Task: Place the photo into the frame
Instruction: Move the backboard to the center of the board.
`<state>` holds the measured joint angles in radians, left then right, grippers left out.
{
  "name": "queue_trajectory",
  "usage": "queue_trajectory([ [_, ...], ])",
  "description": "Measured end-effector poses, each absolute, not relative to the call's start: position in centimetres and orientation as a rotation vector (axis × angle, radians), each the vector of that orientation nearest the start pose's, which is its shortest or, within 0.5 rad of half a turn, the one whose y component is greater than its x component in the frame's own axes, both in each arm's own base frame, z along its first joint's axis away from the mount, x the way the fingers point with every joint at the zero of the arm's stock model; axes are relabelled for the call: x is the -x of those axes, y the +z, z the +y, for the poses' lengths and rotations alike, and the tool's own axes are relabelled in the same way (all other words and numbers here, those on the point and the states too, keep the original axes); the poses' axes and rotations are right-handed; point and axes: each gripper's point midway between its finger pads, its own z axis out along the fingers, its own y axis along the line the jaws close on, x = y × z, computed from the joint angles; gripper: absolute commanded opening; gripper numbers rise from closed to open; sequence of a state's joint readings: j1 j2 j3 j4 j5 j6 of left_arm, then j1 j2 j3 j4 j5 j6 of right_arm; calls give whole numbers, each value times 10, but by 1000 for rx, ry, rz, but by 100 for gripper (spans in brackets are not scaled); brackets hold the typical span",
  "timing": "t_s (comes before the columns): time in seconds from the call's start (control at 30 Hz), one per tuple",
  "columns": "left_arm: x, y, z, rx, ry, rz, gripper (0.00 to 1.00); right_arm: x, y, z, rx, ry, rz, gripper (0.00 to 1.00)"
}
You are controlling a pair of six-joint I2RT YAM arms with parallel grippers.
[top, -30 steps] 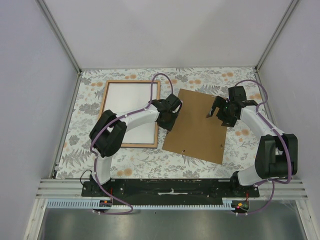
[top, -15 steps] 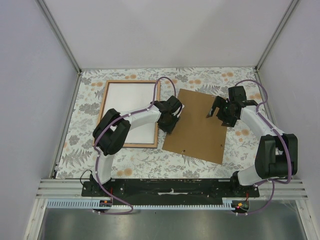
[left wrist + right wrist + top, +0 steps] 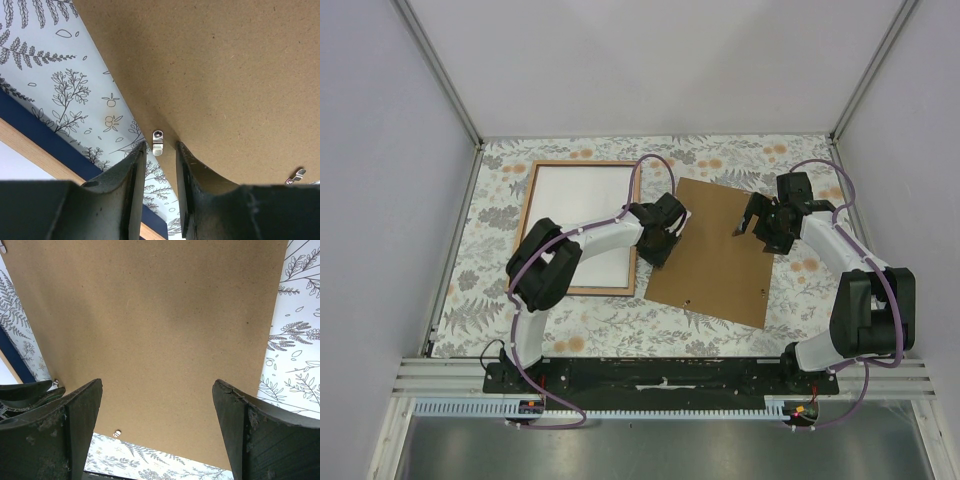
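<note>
The frame lies flat at the left with its light wood rim up. A white sheet fills it: the photo, plain side up, its print hidden. In the left wrist view the frame's dark blue side and a corner of the photo show at lower left. My left gripper is low at the left edge of the brown backing board. Its jaws stand a narrow gap apart, astride that edge just behind a small metal tab, gripping nothing. My right gripper hangs wide open over the board's far right part.
The backing board lies tilted on the floral tablecloth, right of the frame. A second metal tab sits on the board's surface. Grey walls close in the table on three sides.
My left gripper has edged slightly toward the board's left edge. The right arm, the frame and the board have not moved.
</note>
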<state>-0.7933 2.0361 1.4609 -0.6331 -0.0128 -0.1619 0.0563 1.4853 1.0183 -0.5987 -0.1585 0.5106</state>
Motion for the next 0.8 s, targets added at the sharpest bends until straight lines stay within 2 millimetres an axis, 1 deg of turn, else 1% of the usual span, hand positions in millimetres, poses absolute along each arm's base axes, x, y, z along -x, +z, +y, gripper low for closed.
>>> queue_trajectory([
  [0.27,-298,17,-307,-872,-270,2672,34,-326,89,66,-540,393,2616,98],
  [0.5,-312,18,-301,-843,-282,2656,33,-326,91,66,-535,401,2605,98],
  [0.63,-315,18,-300,-832,-286,2653,33,-313,86,65,-546,396,2603,96],
  [0.8,-315,18,-300,-831,-297,2655,32,-295,70,53,-601,300,2624,92],
])
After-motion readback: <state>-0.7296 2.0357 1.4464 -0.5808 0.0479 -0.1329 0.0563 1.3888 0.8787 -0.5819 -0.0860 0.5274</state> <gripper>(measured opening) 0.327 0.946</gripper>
